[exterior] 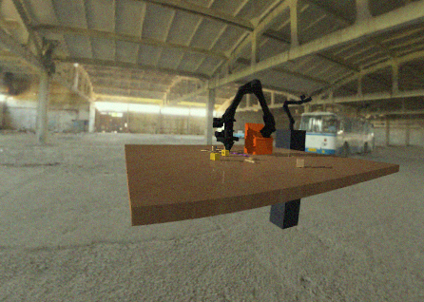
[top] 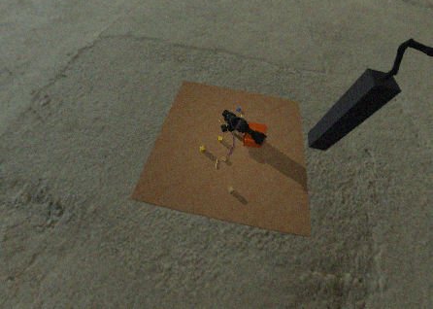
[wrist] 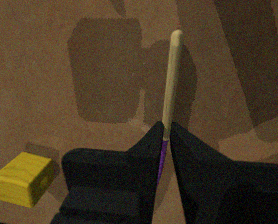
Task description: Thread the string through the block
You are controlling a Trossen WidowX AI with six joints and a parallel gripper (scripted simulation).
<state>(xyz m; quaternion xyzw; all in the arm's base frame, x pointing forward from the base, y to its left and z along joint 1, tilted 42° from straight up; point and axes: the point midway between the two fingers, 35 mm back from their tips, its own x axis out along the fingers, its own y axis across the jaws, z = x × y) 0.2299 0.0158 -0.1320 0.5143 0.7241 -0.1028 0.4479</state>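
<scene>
My gripper [wrist: 165, 126] [top: 224, 127] [exterior: 227, 145] is shut on the thin wooden stick [wrist: 172, 75] at the end where the purple string [wrist: 161, 161] [top: 233, 146] joins it. The stick points away from the fingers, just above the table [top: 170, 189] [exterior: 190, 185]. The string runs across the table to a small tan piece [top: 224, 158]; I cannot tell whether that is the button. A yellow block [wrist: 25, 177] [top: 219, 139] [exterior: 224, 153] lies close by on the left. An orange block [exterior: 257, 140] stands by the arm's base.
A second yellow block [top: 202, 148] [exterior: 215, 156] and a short loose stick [top: 216, 164] lie near the string. A tan block [top: 231, 188] [exterior: 299, 162] lies toward the front. A dark box [top: 354, 107] [exterior: 290, 140] stands beyond the table's right edge.
</scene>
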